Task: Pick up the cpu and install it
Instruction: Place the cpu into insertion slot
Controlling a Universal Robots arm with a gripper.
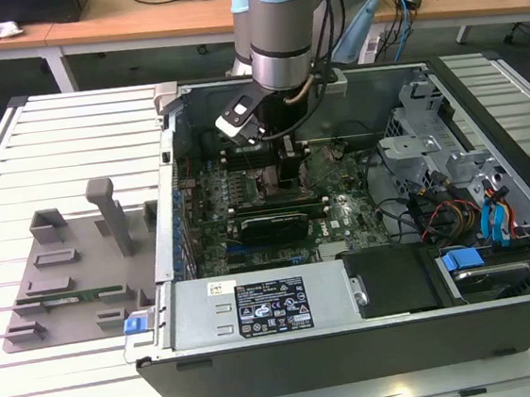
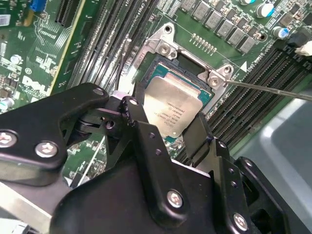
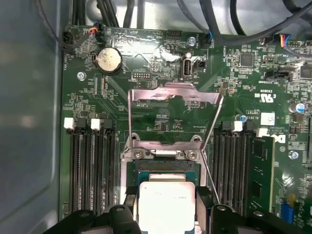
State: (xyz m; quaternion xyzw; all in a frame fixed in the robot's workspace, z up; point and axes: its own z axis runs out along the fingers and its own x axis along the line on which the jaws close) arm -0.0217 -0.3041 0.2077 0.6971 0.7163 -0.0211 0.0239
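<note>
CPU, one silver-topped chip, is pinched at two opposite edges between the hand's two black fingers, just above the open socket in the second wrist view. Whether the chip touches the socket cannot be told. Its nearer part is hidden behind the fingers. One thin metal lever juts out beside the socket.

First wrist view: the CPU sits between the fingers, cut off by the picture's edge, with the socket partly exposed beyond it. One hinged load plate stands raised. One memory stick fills a slot to one side, and one coin battery lies farther up the motherboard.

Exterior view: one robot arm reaches down into one open computer case on a slatted table. Its lower end is dark and hard to make out against the board. One grey fixture tray lies at the exterior view's left of the case.
</note>
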